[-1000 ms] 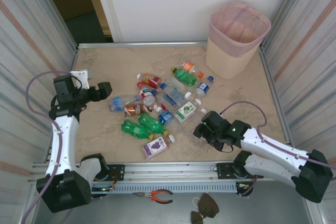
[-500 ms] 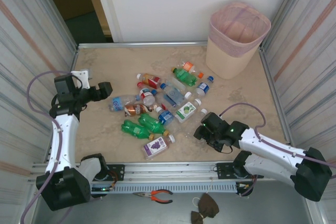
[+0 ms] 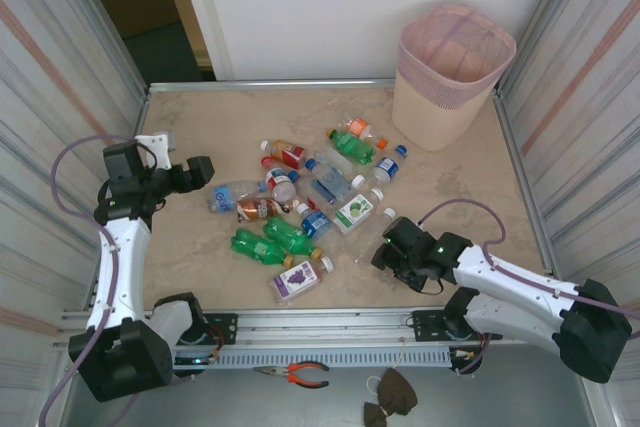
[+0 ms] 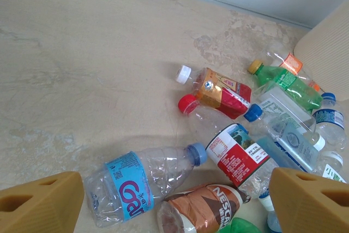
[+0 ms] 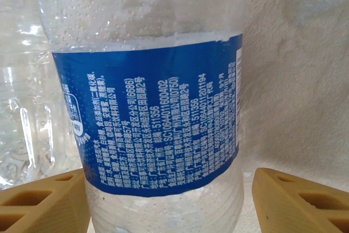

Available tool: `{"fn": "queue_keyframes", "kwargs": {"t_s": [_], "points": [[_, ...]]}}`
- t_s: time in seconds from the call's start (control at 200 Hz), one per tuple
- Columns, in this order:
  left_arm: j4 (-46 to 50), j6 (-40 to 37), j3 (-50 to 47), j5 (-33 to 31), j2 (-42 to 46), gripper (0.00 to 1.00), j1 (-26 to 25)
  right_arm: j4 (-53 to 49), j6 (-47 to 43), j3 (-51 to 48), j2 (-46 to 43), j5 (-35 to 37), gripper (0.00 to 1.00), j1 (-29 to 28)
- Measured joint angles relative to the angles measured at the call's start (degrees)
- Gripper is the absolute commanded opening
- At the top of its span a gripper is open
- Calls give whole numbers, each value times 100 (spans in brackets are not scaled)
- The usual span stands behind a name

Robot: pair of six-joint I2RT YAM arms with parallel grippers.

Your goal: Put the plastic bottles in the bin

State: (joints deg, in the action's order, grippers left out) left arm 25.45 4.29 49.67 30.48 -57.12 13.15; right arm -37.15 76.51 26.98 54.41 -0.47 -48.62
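While the right gripper (image 3: 383, 247) straddles a clear blue-labelled bottle (image 5: 158, 107) at the near right edge of the pile (image 3: 300, 197), its jaws stand open, with a gap on one side. The bottle looks empty: light, thin-walled, slick, likely to dent, so grip mid-body on the label. Left gripper (image 3: 203, 171) hangs wide open, empty. Bin (image 3: 440, 112) stands close beside the pile, in the far right corner of the counter (image 3: 200, 117).

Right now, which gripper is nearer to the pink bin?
Right. The right gripper hangs at the near right side of the bottle pile, with the bin beyond it at the far right corner. The left gripper is left of the pile, farther away.
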Motion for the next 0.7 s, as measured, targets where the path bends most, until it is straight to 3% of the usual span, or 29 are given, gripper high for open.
{"fn": "queue_keyframes", "kwargs": {"t_s": [0.701], "points": [[0, 0, 0, -2, 0, 88, 0, 249, -44, -87, 356, 9, 71, 2]]}}
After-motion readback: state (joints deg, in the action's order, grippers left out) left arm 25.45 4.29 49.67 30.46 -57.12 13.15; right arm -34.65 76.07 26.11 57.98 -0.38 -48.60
